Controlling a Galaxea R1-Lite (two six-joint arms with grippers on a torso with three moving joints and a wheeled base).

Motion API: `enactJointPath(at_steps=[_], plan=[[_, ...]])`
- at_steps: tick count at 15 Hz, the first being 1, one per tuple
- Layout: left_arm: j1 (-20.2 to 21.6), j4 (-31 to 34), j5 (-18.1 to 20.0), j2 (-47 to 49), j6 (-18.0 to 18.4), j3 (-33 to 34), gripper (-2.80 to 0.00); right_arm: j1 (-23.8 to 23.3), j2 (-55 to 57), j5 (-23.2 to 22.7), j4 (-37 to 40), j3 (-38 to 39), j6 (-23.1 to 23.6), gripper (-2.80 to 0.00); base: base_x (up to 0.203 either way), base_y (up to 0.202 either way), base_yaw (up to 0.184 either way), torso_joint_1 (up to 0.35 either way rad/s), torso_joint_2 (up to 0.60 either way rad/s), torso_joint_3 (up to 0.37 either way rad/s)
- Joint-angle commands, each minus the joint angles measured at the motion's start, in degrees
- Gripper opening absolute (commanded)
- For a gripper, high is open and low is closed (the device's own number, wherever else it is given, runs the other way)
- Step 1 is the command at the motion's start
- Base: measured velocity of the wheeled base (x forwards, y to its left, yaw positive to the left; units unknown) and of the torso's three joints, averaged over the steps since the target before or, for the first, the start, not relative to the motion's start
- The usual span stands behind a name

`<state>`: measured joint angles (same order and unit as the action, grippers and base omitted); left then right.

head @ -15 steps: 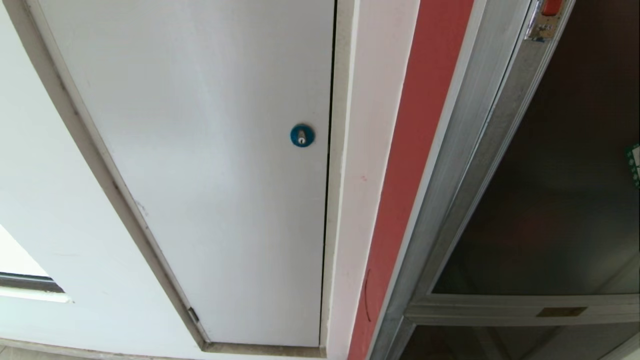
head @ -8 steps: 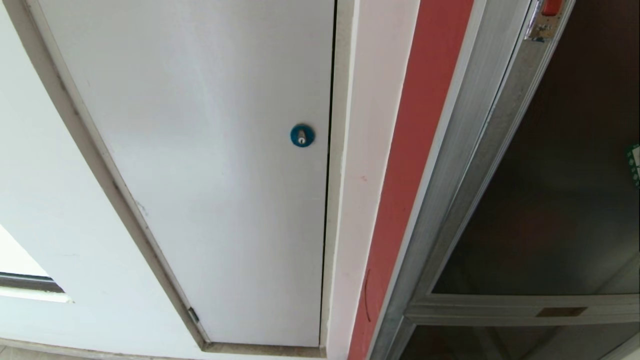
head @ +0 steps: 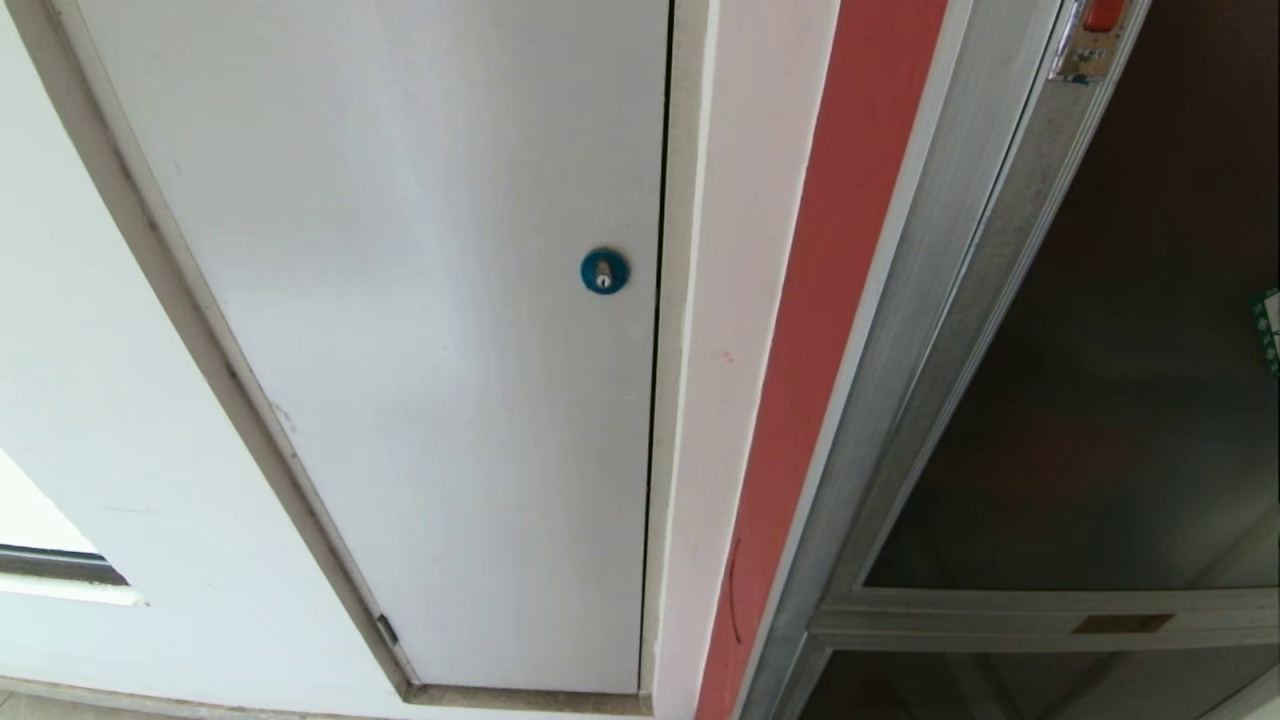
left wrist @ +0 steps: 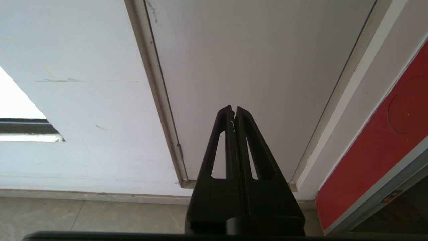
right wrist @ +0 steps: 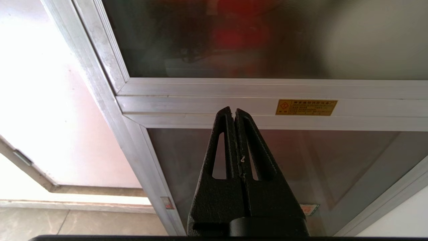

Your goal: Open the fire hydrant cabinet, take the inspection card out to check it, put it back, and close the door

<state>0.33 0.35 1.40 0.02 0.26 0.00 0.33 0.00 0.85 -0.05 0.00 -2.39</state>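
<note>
far left in the head view, plain white wall, then a white panel (head: 420, 350) with a round blue lock (head: 604, 271), not part of the job. next along, a pale jamb and the red side of the fire hydrant cabinet (head: 815, 330), then its silver aluminium frame (head: 930, 330) running steeply up and down. furthest right, the door (head: 1120, 400), a dark tinted pane, closed flush in the frame, with a red latch tab (head: 1103, 14) right at the top edge and a green-bordered sticker (head: 1268, 330) cut off at the right edge. no sign of the inspection card; presumably behind the glass, cannot tell where. neither arm visible from the head. left claw (left wrist: 233, 109) pressed fully together, empty, aimed at the white panel low near the floor, well off from the cabinet. right claw (right wrist: 233, 111) likewise pinched closed with nothing in it, pointing at the horizontal rail between upper and lower panes, beside a small yellow plate (right wrist: 306, 107). right arm clearly the nearer one to the door. latch tab well above the rail that claw faces, on the door's left upright, so likely a climb along that upright before any pull. task barely begun by the look of it.
</note>
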Motion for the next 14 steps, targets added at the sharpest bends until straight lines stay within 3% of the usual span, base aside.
enactJointPath(at_steps=[1, 14], plan=[[0.0, 0.0, 0.0, 0.1, 0.0, 0.0, -2.80, 0.0, 0.1, 0.0, 0.0, 0.0, 0.0, -2.80, 0.000, 0.000, 0.000, 0.000, 0.00, 0.000], [0.0, 0.1, 0.0, 0.1, 0.0, 0.0, -2.80, 0.0, 0.0, 0.0, 0.0, 0.0, -0.1, -2.80, 0.000, 0.000, 0.000, 0.000, 0.00, 0.000]])
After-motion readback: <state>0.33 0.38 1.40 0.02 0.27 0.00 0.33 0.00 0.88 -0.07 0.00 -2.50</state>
